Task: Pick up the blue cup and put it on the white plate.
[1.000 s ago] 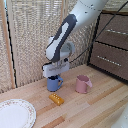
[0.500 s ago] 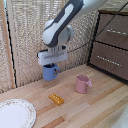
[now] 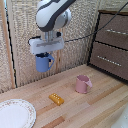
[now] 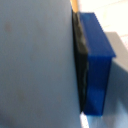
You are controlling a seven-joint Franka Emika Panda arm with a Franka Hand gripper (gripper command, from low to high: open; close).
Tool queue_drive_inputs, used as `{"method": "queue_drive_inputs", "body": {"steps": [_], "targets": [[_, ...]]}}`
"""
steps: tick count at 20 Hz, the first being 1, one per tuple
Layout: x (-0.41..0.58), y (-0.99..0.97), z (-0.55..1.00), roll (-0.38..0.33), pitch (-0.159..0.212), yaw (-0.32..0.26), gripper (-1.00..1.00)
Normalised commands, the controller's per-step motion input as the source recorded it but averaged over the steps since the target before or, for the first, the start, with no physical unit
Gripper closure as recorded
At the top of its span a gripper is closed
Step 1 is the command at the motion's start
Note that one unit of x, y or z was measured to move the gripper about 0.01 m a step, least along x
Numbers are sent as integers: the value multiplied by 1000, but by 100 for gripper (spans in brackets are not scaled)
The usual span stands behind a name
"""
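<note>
The blue cup (image 3: 43, 62) hangs in the air well above the wooden table, handle toward the exterior view's right. My gripper (image 3: 44, 54) is shut on its rim from above. The white plate (image 3: 15, 114) with its speckled rim lies on the table at the exterior view's lower left, away from the cup. In the wrist view the blue cup (image 4: 35, 60) fills most of the picture as a blurred grey-blue wall, and one blue-edged dark finger pad (image 4: 92, 65) presses against it.
A pink cup (image 3: 82, 84) with a handle stands on the table (image 3: 95, 107) to the exterior view's right. A small orange block (image 3: 56, 100) lies between the plate and the pink cup. A dark drawer cabinet (image 3: 112, 42) stands at the right, a woven screen behind.
The gripper has lifted the blue cup from the table, up and toward the exterior view's left. The pink cup, orange block and plate have stayed put.
</note>
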Motion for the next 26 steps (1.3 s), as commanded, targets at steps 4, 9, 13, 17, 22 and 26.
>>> {"method": "queue_drive_inputs", "body": {"steps": [4, 9, 13, 17, 22, 26], "targets": [[-31, 961, 6, -16, 119, 0, 100], [0, 994, -13, -20, 138, 0, 100], [0, 1000, -146, -38, 106, 0, 100], [0, 988, -323, -79, 44, 0, 100], [1, 754, -394, -105, -16, 0, 100], [84, 480, -390, -139, -81, 0, 100]]}}
